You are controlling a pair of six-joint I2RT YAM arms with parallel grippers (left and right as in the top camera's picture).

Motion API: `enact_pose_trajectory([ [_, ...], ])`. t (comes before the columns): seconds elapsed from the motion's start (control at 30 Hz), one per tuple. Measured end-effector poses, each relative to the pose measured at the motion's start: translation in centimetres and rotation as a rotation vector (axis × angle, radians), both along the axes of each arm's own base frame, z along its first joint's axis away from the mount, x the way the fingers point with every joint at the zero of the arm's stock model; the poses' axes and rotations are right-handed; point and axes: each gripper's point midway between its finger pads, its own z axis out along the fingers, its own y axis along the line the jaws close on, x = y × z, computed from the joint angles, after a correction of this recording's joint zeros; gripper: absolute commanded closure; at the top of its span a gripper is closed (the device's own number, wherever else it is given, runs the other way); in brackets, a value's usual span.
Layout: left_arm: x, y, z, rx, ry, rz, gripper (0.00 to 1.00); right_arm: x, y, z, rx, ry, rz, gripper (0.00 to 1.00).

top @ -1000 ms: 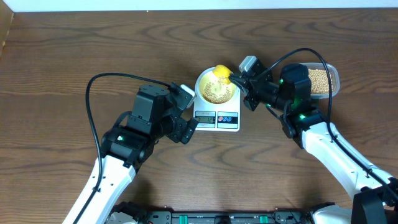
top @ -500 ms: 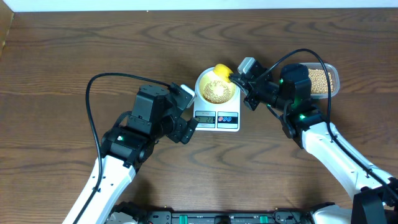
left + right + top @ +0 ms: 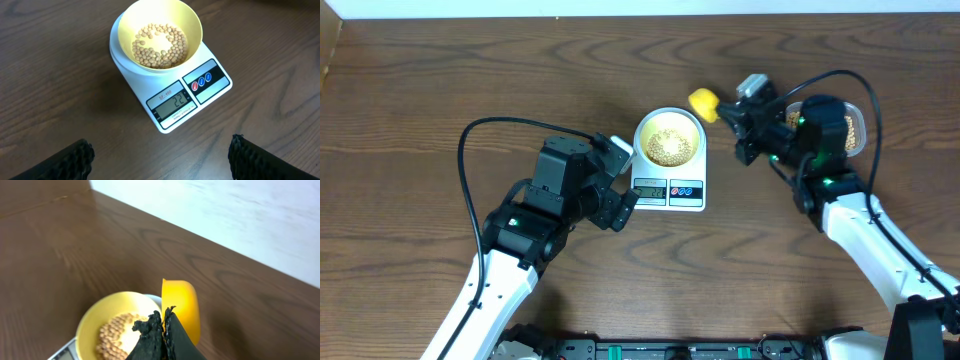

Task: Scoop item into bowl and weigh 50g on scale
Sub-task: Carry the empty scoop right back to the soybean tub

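Observation:
The pale-yellow bowl [image 3: 669, 140] [image 3: 156, 30] sits on the white scale [image 3: 668, 190] [image 3: 200, 85] with a layer of tan beans [image 3: 160, 45] [image 3: 117, 330] in it. The scale's display [image 3: 172, 102] reads 22. My right gripper [image 3: 732, 115] [image 3: 162, 317] is shut on the handle of a yellow scoop [image 3: 703, 102] [image 3: 182, 307], which hangs just beyond the bowl's far right rim, tipped on its side. My left gripper [image 3: 620, 190] [image 3: 162, 160] stands open and empty on the near left side of the scale, its fingers [image 3: 75, 160] wide apart over bare wood.
A clear container of beans [image 3: 855, 130] stands at the back right, mostly covered by my right arm. A black cable [image 3: 470, 150] loops to the left of my left arm. The table's far edge meets a white wall [image 3: 240, 215].
My right gripper has carried the scoop from over the bowl's far rim to the right and back, off the bowl. The left arm has not moved.

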Motion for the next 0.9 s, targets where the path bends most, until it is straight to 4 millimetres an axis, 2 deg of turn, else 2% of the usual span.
enact_pose_trajectory([
  [0.27,0.0,0.0,0.0,0.000,0.000,0.000,0.12,0.9,-5.4,-1.0,-0.006,0.085,-0.148,0.99],
  [0.63,0.0,0.0,0.0,0.000,0.000,0.000,0.12,0.4,-12.4,0.2,-0.128,0.087,-0.436,0.99],
  [0.9,0.0,0.0,0.0,0.000,0.000,0.000,0.12,-0.1,-18.0,-1.9,-0.283,0.156,-0.688,0.99],
])
